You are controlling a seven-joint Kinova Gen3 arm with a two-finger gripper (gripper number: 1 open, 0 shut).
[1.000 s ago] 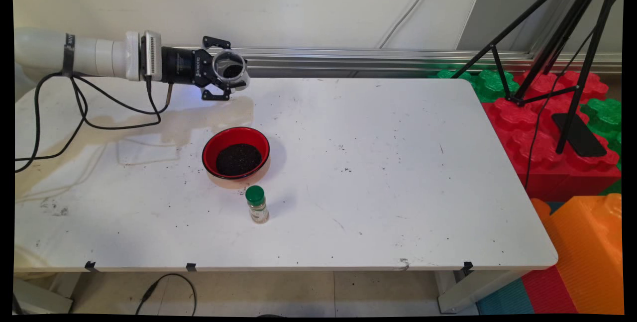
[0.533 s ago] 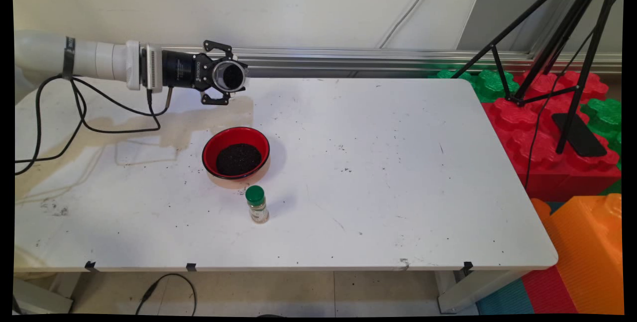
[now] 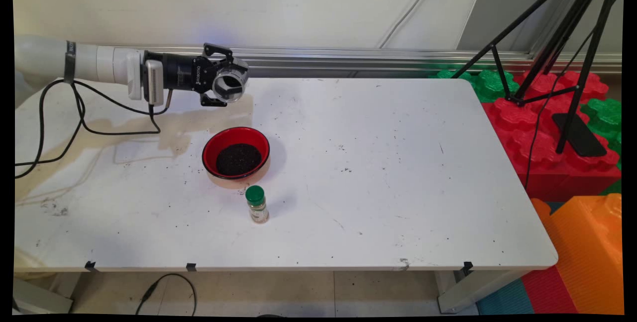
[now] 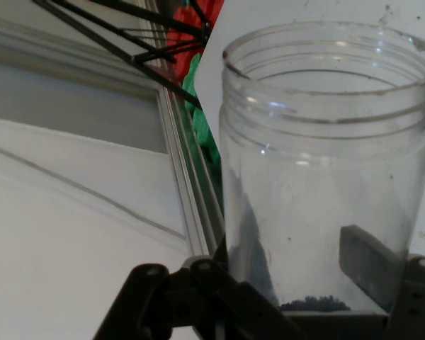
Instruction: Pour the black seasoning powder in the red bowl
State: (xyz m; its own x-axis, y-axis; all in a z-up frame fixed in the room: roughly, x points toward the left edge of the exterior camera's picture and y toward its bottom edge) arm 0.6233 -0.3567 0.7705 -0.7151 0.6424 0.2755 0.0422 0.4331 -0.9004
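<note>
While aloft: gripper clenched on clear jar, far left.
Writing: ROBOTIQ on wrist.
Nearby: red bowl, green-capped bottle.

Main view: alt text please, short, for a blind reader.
A black gripper holds a clear jar on its side above the white table, beyond a red bowl of dark grains. A green-capped bottle stands just in front of the bowl.

Clear jar, nearly empty, tipped above red bowl.
</note>
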